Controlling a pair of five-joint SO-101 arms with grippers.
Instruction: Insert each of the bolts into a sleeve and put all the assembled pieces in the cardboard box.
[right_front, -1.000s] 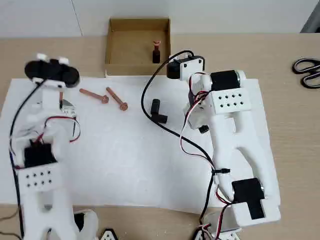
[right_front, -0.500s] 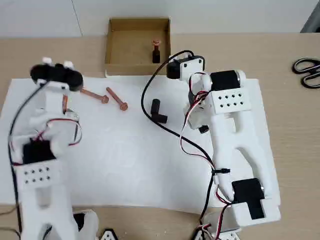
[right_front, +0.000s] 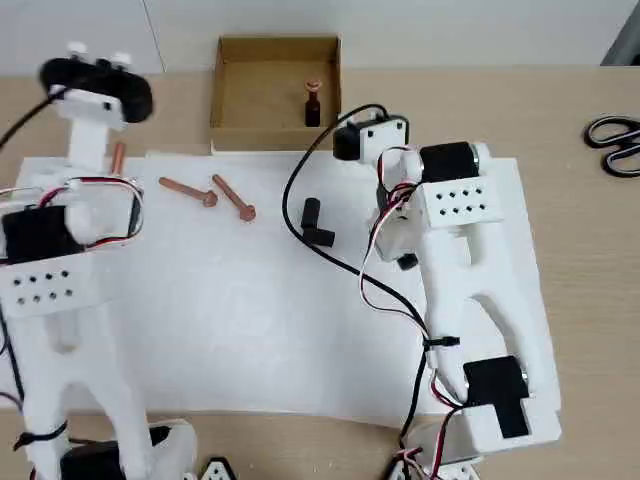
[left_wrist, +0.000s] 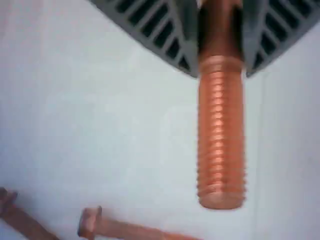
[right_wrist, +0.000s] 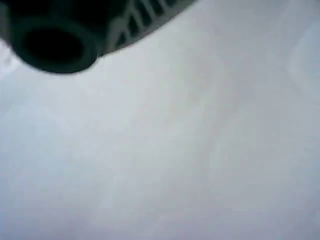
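My left gripper (right_front: 117, 150) hangs above the white sheet's far left corner, shut on a copper bolt (right_front: 118, 158). In the left wrist view the bolt (left_wrist: 220, 135) sticks out, threads first, from between the gripper's (left_wrist: 220, 60) grey jaws. Two more bolts (right_front: 188, 190) (right_front: 233, 198) lie on the sheet. Beside them lie two black sleeves (right_front: 311, 211) (right_front: 320, 237). My right gripper (right_front: 404, 255) is low over the sheet, shut on another black sleeve (right_wrist: 50, 46). The cardboard box (right_front: 216, 100) holds one assembled bolt-and-sleeve piece (right_front: 312, 103).
A white sheet (right_front: 250, 320) covers the table between the arms. Scissors (right_front: 614, 140) lie on the bare wood at the far right. A black cable (right_front: 300, 180) loops from the right arm past the loose sleeves.
The left arm has risen and swung toward the far left of the sheet with the bolt in its gripper. The right arm has stayed in place.
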